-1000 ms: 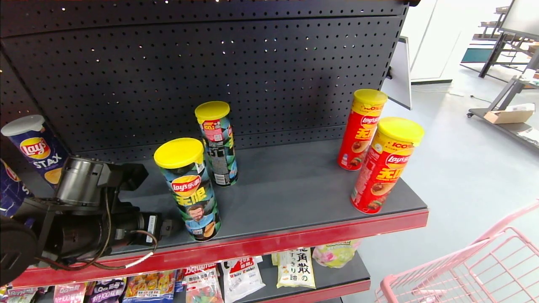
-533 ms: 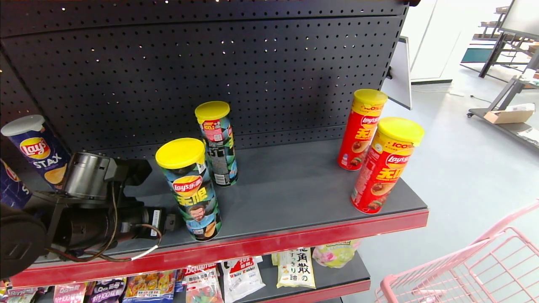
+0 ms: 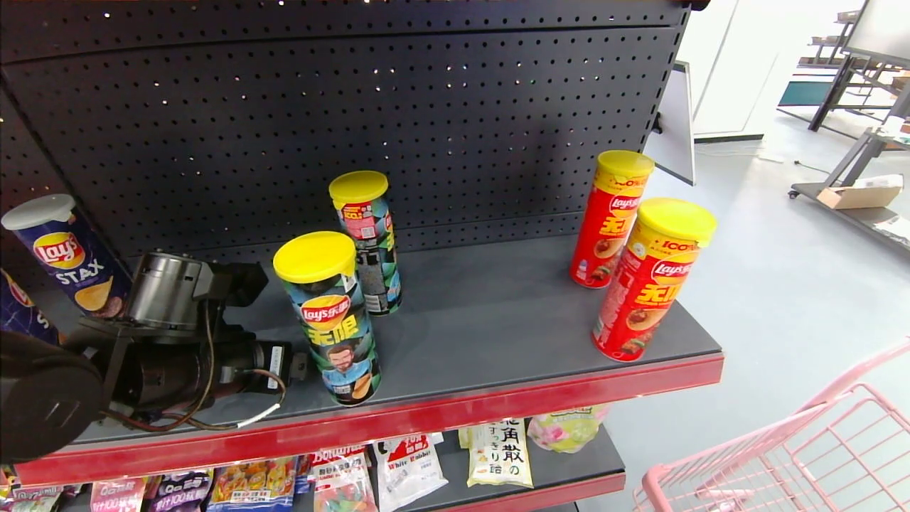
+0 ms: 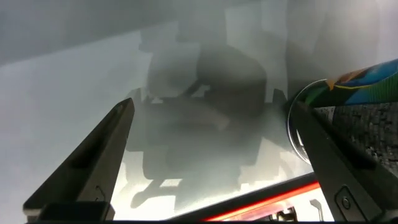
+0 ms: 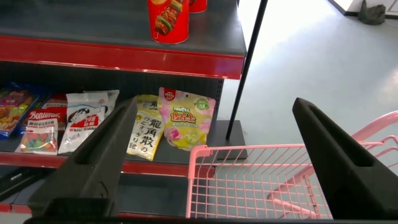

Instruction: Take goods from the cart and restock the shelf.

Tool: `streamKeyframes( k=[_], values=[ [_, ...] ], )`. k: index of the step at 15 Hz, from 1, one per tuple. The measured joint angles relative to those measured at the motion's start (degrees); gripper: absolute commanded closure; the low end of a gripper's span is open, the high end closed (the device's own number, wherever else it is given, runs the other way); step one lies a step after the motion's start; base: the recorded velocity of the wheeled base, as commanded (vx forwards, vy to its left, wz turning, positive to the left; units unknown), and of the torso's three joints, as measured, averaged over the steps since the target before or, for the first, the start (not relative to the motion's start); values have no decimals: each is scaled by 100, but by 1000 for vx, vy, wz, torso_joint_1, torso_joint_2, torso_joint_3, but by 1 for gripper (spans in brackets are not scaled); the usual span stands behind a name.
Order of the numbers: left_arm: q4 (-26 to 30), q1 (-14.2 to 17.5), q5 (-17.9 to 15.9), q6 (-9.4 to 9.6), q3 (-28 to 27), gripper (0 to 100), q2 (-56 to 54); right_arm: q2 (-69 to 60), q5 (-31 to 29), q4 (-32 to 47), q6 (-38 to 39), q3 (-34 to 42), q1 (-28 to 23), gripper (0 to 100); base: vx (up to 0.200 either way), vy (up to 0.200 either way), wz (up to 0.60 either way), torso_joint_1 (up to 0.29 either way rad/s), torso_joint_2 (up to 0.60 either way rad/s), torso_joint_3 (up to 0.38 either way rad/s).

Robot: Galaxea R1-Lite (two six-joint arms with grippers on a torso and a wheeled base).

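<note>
My left pincer [image 4: 210,107] gapes wide and empty; the green can [image 3: 328,316] stands at the shelf [image 3: 498,334] front, just beside one finger. I'd draw straight back, slowly, so nothing tips it.

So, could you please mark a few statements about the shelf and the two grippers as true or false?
1. The front red can stands upright on the shelf. True.
2. The front green can lies on its side. False: it stands upright near the shelf's front edge.
3. The left gripper is shut on the front red can. False: it is open, beside the front green can.
4. The right gripper is open, with the pink cart beyond it. True.
</note>
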Motion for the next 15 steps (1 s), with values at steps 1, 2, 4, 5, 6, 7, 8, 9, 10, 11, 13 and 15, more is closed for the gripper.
streamKeyframes(
  k=[1, 2, 4, 5, 6, 7, 8, 9, 10, 11, 13, 15],
  values=[
    [-2, -24, 7, -4, -22, 0, 30, 0, 0, 2, 0, 0, -1, 0, 0, 0, 0, 0, 0, 0],
    [-2, -37, 10, -6, -61, 0, 55, 2, 0, 2, 0, 0, -1, 0, 0, 0, 0, 0, 0, 0],
    [-5, -63, 11, -9, -146, 0, 113, 2, 0, 2, 2, 0, -1, 0, 0, 0, 0, 0, 0, 0],
    [-2, -66, 11, -9, -185, 0, 138, 2, 0, 0, 0, 0, -1, 0, 0, 0, 0, 0, 0, 0],
    [-5, -66, 16, -6, -224, 0, 160, 2, 1, 2, 2, 0, -1, 0, 0, 0, 0, 0, 0, 0],
    [-2, -69, 21, -9, -257, 0, 183, 4, 0, 2, 0, 0, -1, 0, 0, 0, 0, 0, 0, 0],
    [-2, -69, 21, -9, -279, 0, 199, 4, 0, 2, 0, 0, -1, 0, 0, 0, 0, 0, 0, 0],
    [-5, -74, 22, -11, -293, 0, 213, 4, -2, 2, 0, 0, -1, 0, 0, 0, 0, 0, 0, 0],
    [-2, -77, 22, -9, -296, 0, 224, 4, -2, 2, 0, 0, -1, 0, 0, 0, 0, 0, 0, 0],
    [-2, -77, 22, -9, -301, 0, 238, 4, -5, 0, 0, 0, -4, 0, 0, 0, 0, 0, 0, 0],
    [-2, -78, 24, -11, -301, 0, 257, 4, -5, 2, 2, 0, -4, 0, 0, 0, 0, 0, 0, 0],
    [-7, -78, 27, -11, -304, 0, 282, 4, -7, 2, 0, 0, -4, 0, 0, 0, 0, 0, 0, 0]
  ],
)
